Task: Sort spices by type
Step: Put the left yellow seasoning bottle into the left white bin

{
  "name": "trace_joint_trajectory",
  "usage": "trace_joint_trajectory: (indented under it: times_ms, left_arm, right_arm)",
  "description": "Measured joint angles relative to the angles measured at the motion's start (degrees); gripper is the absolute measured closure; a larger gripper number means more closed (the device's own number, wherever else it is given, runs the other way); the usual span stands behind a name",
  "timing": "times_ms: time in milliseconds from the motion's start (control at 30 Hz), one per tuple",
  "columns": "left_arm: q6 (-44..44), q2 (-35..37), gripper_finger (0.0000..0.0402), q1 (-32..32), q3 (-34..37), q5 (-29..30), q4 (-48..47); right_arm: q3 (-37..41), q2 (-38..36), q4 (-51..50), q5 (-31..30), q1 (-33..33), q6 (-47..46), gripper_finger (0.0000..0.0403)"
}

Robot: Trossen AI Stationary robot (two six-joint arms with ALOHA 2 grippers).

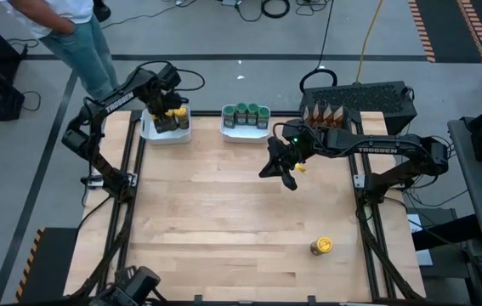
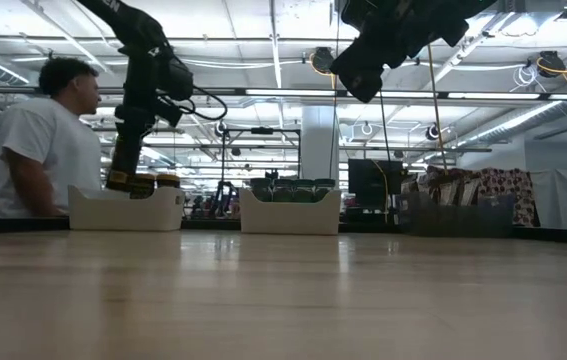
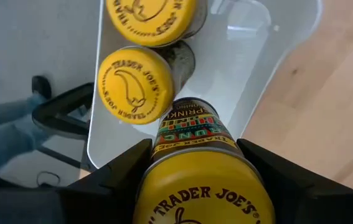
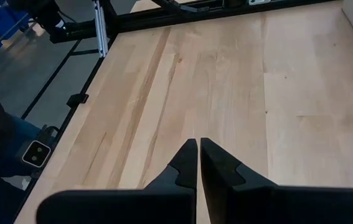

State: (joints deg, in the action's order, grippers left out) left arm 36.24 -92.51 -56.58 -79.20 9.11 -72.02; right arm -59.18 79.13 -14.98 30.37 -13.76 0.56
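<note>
High view: the left gripper (image 1: 171, 111) is over the left white tray (image 1: 151, 132) at the far edge of the table (image 1: 223, 221).
Left gripper: its two fingers squeeze a held jar (image 3: 195, 168) with a yellow lid.
Held jar: round, with a bright striped label and black letters on the lid.
Jars in tray: two more yellow-lid jars (image 3: 139, 84) stand in that tray, just beside the held one.
Green jars: a row of green-lid jars (image 1: 246, 114) sits in the middle tray (image 1: 228, 132).
Packets: brown pointed packets (image 1: 326, 113) stand in a dark box at the far right.
Lone jar: one yellow-lid jar (image 1: 320, 246) lies alone near the front right.
Right gripper (image 1: 287, 172): pinched tight on nothing, up above the table.
Open room: bare wood fills the middle of the table.
Person: someone (image 2: 48, 140) stands past the far left corner.
</note>
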Motion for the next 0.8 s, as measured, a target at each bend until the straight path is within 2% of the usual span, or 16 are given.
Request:
trace_joint_trajectory:
  times_ms: [300, 433, 633, 800]
  left_arm:
    - [0.8, -2.1, 0.0173, 0.9, 0.0, 0.2, -1.2]
    - [4.7, -2.7, 0.0173, 2.7, 0.0, -2.8, -1.1]
    - [10.3, -2.7, 0.0173, 5.5, 0.0, -4.2, 1.5]
    - [10.7, -2.7, 0.0173, 6.4, 0.0, -4.2, 5.7]
  right_arm:
    - [0.0, 0.0, 0.1, -0.3, 0.0, -1.4, 0.0403]
    - [0.0, 0.0, 0.1, -0.3, 0.0, -1.4, 0.0403]
    - [0.0, 0.0, 0.1, -0.3, 0.0, -1.8, 0.0403]
    - [0.0, 0.0, 0.1, -0.3, 0.0, -1.9, 0.0403]
